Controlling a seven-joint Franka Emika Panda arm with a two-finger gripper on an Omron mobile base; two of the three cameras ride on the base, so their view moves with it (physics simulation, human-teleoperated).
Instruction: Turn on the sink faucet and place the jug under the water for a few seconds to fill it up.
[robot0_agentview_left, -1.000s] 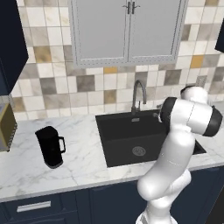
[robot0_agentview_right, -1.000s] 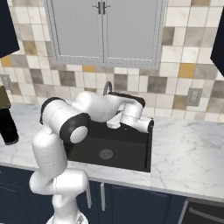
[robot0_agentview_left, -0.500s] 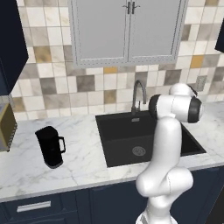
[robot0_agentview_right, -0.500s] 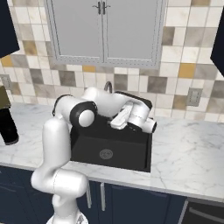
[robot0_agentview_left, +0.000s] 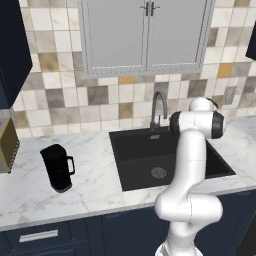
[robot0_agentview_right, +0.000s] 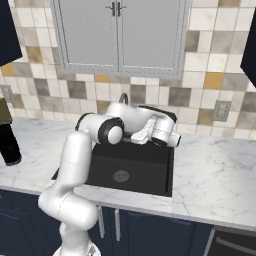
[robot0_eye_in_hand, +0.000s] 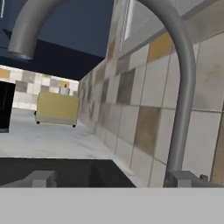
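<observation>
my fingers stand wide apart and hold nothing; the gripper (robot0_agentview_right: 141, 137) hangs over the back of the sink (robot0_agentview_right: 150, 172), just beside the sink faucet (robot0_agentview_left: 159, 111). in the hand view the faucet's grey stem (robot0_eye_in_hand: 181, 109) rises close on the right and its arch curves over to the spout mouth at upper left, with no water coming from it.

i judge the faucet to be rigid metal, smooth and rather slippery, so it calls for a push or a nudge at its small base, where the control seems to sit, not a squeeze on the round stem. i cannot make out a clear lever from here.

the jug (robot0_agentview_left: 57, 167) stands upright on the marble surface (robot0_agentview_left: 95, 172), well apart from the sink on its left, its loop handle turned toward the basin. it looks stiff, matte and empty, so probably light now and noticeably heavier once filled. i would take it by the body near the top or across the handle, and keep it upright afterwards.

further along the surface sits a yellowish boxy appliance (robot0_eye_in_hand: 57, 108) by the wall. i can read no brand, label or writing anywhere on the jug, the faucet or the cabinets.
</observation>
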